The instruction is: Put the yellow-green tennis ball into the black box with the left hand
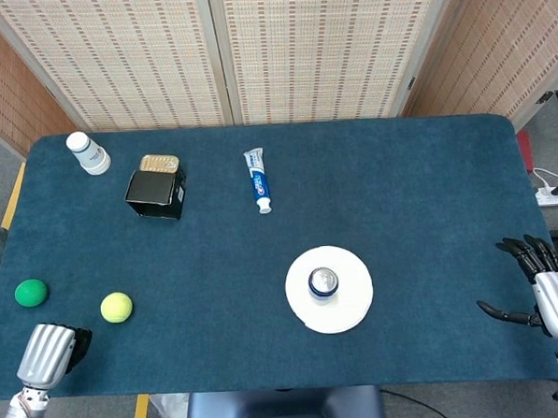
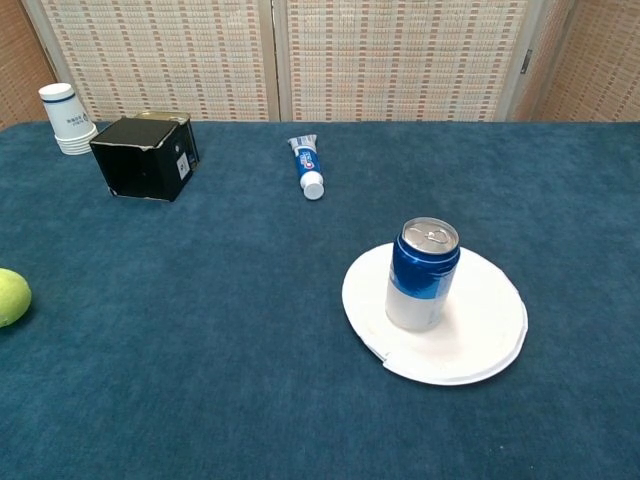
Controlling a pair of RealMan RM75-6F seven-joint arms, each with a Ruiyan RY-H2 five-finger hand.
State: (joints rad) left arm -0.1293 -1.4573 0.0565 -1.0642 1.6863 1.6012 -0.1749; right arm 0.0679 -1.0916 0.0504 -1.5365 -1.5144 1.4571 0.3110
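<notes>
The yellow-green tennis ball (image 1: 117, 307) lies on the blue table near the front left; the chest view shows it at the left edge (image 2: 10, 297). The black box (image 1: 156, 194) (image 2: 145, 157) lies with its open side to the front, at the back left, far from the ball. My left hand (image 1: 49, 353) sits at the table's near edge, left of and below the ball, not touching it. Only its silver back and a dark stub show, and its fingers are hidden. My right hand (image 1: 544, 292) hovers at the front right edge with its fingers spread and nothing in it.
A green ball (image 1: 31, 292) lies left of the tennis ball. A gold tin (image 1: 159, 164) sits behind the box, with paper cups (image 1: 88, 152) at the back left. A toothpaste tube (image 1: 258, 179) lies mid-table. A blue can (image 1: 323, 282) stands on a white plate (image 1: 357, 303).
</notes>
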